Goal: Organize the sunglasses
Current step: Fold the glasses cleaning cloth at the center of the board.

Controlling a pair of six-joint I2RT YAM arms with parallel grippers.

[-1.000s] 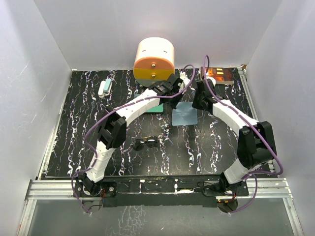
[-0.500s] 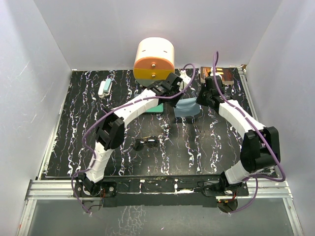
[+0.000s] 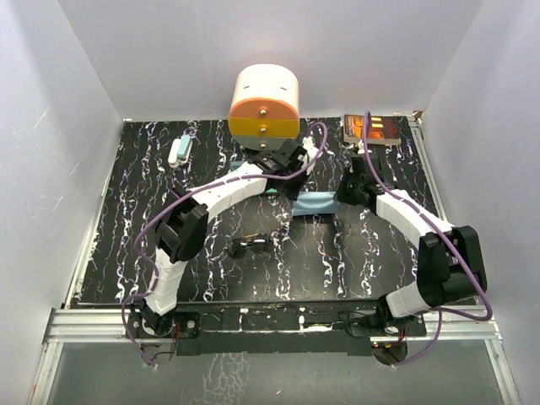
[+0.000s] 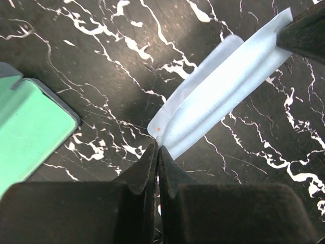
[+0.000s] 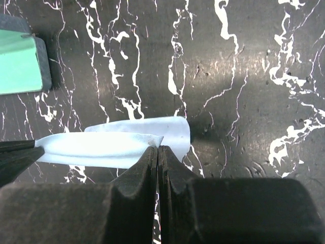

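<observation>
The sunglasses [image 3: 252, 245] lie folded on the black marbled table, near the middle, apart from both grippers. The light-blue cloth [image 3: 316, 204] is folded over between the two grippers. My left gripper [image 4: 158, 147] is shut on one corner of the cloth [image 4: 223, 86]. My right gripper [image 5: 158, 147] is shut on the opposite corner of the cloth [image 5: 117, 142]. The open case with teal lining [image 4: 25, 127] lies just left of the cloth; it also shows in the right wrist view [image 5: 20, 61], and is mostly hidden under the left arm in the top view.
An orange-and-cream rounded box [image 3: 265, 105] stands at the back centre. A white and teal small object [image 3: 180, 149] lies at the back left. An orange-lit flat item [image 3: 373, 129] sits at the back right. White walls enclose the table.
Both grippers have pulled the far edge of the cloth toward the near side, folding the flat square into a narrow strip. The sunglasses have not moved.
</observation>
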